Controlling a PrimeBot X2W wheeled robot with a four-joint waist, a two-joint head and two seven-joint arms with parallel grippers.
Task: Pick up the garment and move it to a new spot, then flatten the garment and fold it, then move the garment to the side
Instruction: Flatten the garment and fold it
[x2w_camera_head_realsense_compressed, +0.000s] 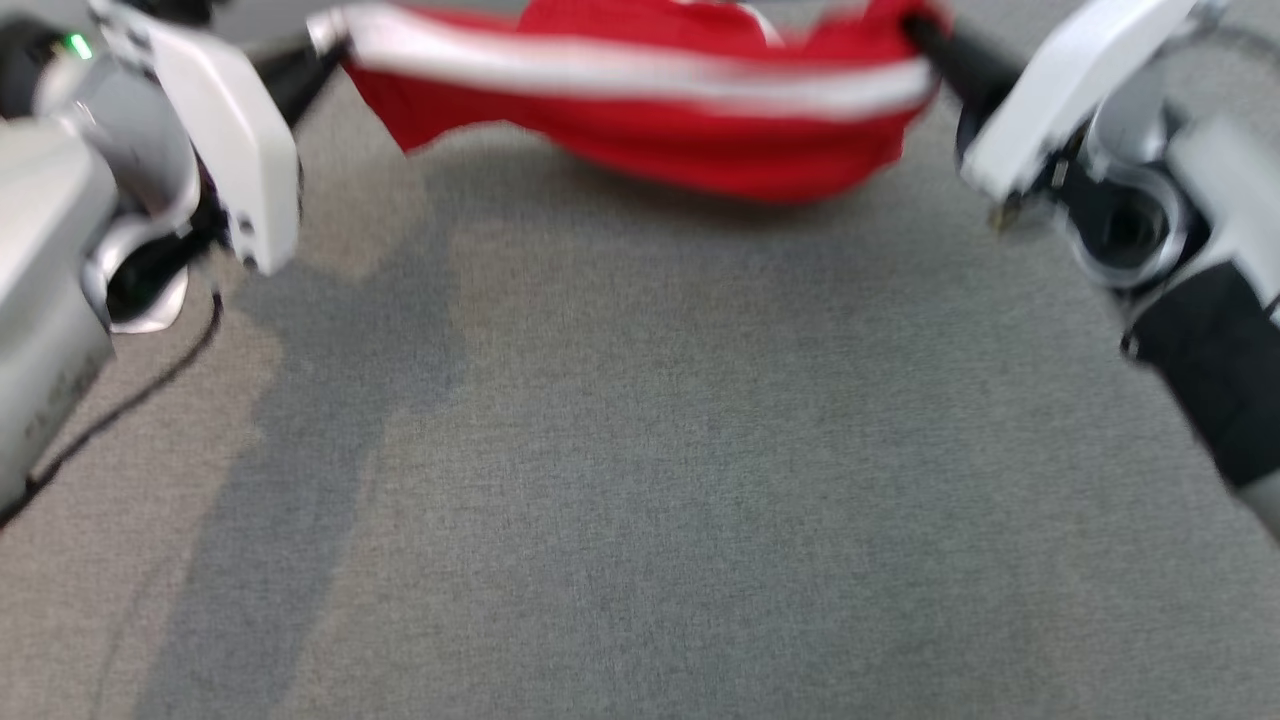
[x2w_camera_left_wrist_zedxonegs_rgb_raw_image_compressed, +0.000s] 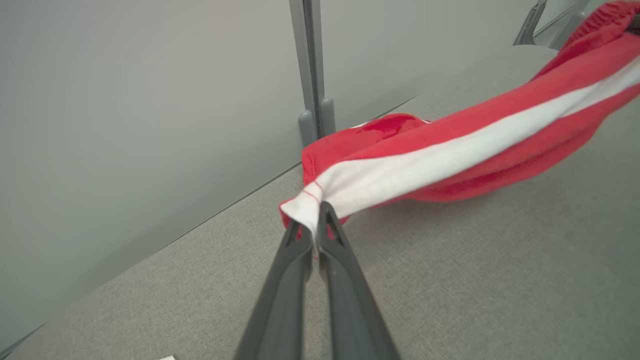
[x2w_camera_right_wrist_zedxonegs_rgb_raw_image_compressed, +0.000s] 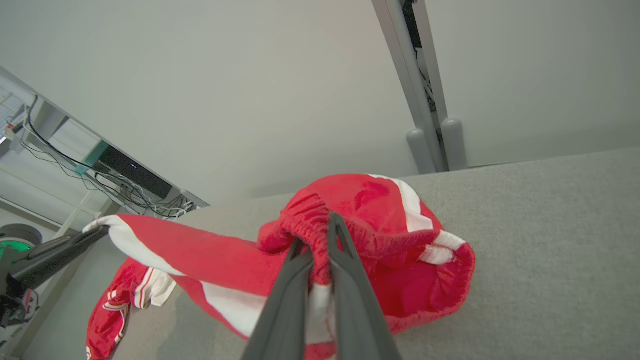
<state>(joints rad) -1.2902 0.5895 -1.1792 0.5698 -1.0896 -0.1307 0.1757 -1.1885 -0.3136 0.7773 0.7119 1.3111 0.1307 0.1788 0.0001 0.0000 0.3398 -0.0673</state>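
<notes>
A grey, cloth-covered surface (x2w_camera_head_realsense_compressed: 640, 450) spreads across the head view, with a thin dark cable (x2w_camera_head_realsense_compressed: 130, 400) trailing over its left edge. At the far side the red garment (x2w_camera_head_realsense_compressed: 650, 110), with a broad white stripe along it, is stretched in the air between both arms and sags in the middle, its lowest fold close to the surface. The left gripper (x2w_camera_head_realsense_compressed: 325, 45) is clamped on the white-striped end, and the right gripper (x2w_camera_head_realsense_compressed: 925, 35) is clamped on the opposite, bunched red end (this view is blurred, so finer detail is lost).

In the left wrist view a plain grey wall panel (x2w_camera_left_wrist_zedxonegs_rgb_raw_image_compressed: 125, 100) and an upright metal post (x2w_camera_left_wrist_zedxonegs_rgb_raw_image_compressed: 310, 65) stand behind the surface. The left gripper's fingers are pressed together on the white tip of the stripe, and the garment runs away up to the right.

In the right wrist view the right gripper (x2w_camera_right_wrist_zedxonegs_rgb_raw_image_compressed: 320, 227) is pinched on a gathered, elastic-looking red edge. The cloth bulges around it, partly resting on the surface. The stripe leads left to the other gripper, and a tangle of cables (x2w_camera_right_wrist_zedxonegs_rgb_raw_image_compressed: 125, 195) shows beyond.
</notes>
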